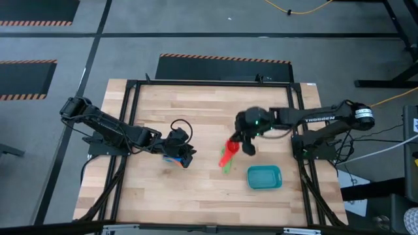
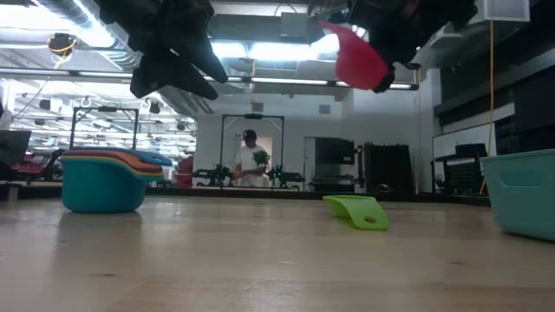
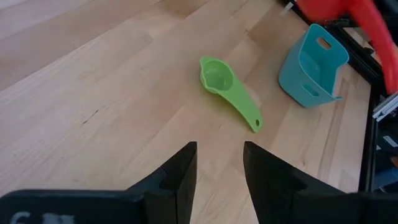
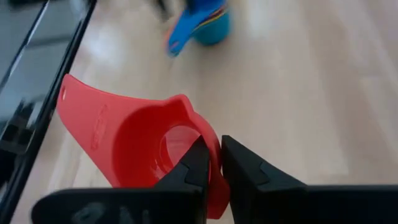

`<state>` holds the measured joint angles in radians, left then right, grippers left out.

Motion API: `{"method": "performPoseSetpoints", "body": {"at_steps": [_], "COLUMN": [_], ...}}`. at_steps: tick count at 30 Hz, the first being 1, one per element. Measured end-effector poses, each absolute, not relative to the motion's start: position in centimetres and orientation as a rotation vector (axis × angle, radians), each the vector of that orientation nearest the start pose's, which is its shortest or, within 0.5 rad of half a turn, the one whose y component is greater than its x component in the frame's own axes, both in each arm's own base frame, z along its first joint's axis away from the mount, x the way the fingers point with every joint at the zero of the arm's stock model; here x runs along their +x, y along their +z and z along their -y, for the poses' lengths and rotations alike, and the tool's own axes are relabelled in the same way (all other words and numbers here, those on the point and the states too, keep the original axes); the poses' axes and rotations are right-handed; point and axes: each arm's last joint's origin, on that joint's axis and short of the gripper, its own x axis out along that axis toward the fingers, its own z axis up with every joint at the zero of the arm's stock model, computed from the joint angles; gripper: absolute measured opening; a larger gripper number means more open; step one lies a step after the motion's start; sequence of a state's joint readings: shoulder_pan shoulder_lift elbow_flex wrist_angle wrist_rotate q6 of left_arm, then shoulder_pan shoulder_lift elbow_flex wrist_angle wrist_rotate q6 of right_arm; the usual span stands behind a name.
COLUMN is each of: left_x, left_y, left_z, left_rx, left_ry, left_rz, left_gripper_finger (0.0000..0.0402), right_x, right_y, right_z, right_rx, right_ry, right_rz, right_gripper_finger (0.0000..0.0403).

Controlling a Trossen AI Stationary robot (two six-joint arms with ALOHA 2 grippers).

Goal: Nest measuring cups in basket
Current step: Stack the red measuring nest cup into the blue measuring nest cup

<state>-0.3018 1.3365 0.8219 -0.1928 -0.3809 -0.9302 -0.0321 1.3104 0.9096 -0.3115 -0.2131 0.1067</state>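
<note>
A red measuring cup is up in the air in my right gripper, shown in the high view over the table's middle right. A green cup lies on the wood just below it, bowl up, handle flat. The teal basket stands near the table's near right. A stack of nested cups, light blue outermost with orange and dark blue rims, rests on its base at the middle left. My left gripper hovers open above that stack and touches nothing. My right gripper pinches the red cup by the wall of its bowl at the rim, one finger inside the bowl and one outside. The cup is lifted clear of the table and tilted, with its flat handle sticking out to one side.
Bare wood lies between the green cup and the basket. A black frame rail edges the table. Beyond the far edge, a person stands deep in the room.
</note>
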Motion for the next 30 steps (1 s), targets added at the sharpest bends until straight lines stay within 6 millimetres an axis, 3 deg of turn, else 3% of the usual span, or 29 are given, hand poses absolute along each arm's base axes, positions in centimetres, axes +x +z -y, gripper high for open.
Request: {"method": "performPoseSetpoints", "body": {"at_steps": [12, 19, 30], "left_x": [26.4, 26.4, 26.4], "left_y": [23.0, 23.1, 23.1], "left_z": [7.1, 7.1, 7.1], "left_rx": [-0.658, -0.657, -0.658], "left_ry": [0.373, 0.373, 0.372], "left_rz": [-0.571, -0.571, -0.571], "left_gripper_finger": [0.0124, 0.0124, 0.0124], "right_x": [29.3, 30.4, 30.9], "right_y": [20.6, 18.2, 14.3], "right_z": [-6.1, -9.2, -11.2], "right_rx": [0.053, 0.031, 0.026], "right_ry": [0.352, 0.532, 0.6], "right_rz": [-0.898, -0.891, -0.986], "right_gripper_finger": [0.0038, 0.0038, 0.0038]}}
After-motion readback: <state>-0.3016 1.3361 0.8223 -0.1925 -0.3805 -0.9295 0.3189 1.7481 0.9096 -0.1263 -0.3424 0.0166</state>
